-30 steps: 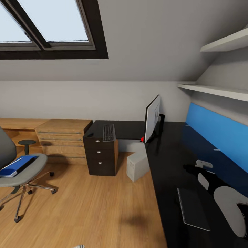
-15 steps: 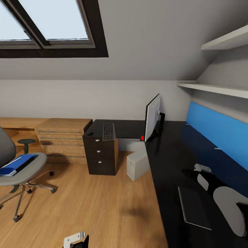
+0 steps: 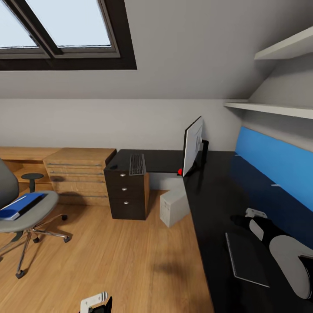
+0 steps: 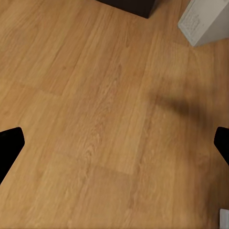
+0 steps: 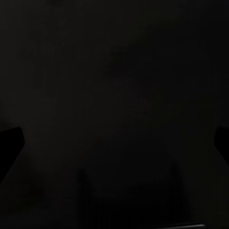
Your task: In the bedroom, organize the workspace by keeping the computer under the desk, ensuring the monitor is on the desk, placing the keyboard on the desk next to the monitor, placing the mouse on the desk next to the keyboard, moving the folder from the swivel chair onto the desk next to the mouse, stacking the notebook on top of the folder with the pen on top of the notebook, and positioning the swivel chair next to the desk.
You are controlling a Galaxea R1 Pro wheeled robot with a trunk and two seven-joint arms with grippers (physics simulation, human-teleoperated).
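Note:
The black-topped desk [image 3: 217, 195] runs along the right wall and turns at the far corner. On it stand the monitor [image 3: 192, 148], seen edge-on, the keyboard [image 3: 137, 165] and the small black mouse [image 3: 114, 167] at the far left end. The notebook [image 3: 245, 260] lies flat near the desk's front edge. My right gripper [image 3: 241, 217] hovers open over the desktop just beyond it. The computer [image 3: 174, 208] stands on the floor at the desk's inner corner. The blue folder [image 3: 21, 205] rests on the swivel chair [image 3: 37, 215] at far left. My left gripper [image 3: 95, 302] hangs open over bare floor. The pen is too small to make out.
A dark drawer unit [image 3: 127, 195] stands under the desk's far left end, with light oak drawers [image 3: 78, 176] beside it. White shelves [image 3: 269, 111] hang above the blue back panel [image 3: 278, 167]. Wood floor [image 3: 121, 256] spreads between chair and desk. The computer's corner [image 4: 207, 19] shows in the left wrist view.
My left gripper has risen into the bottom edge of the head view. The whole picture has shifted slightly, so the camera moved; the things themselves stay put.

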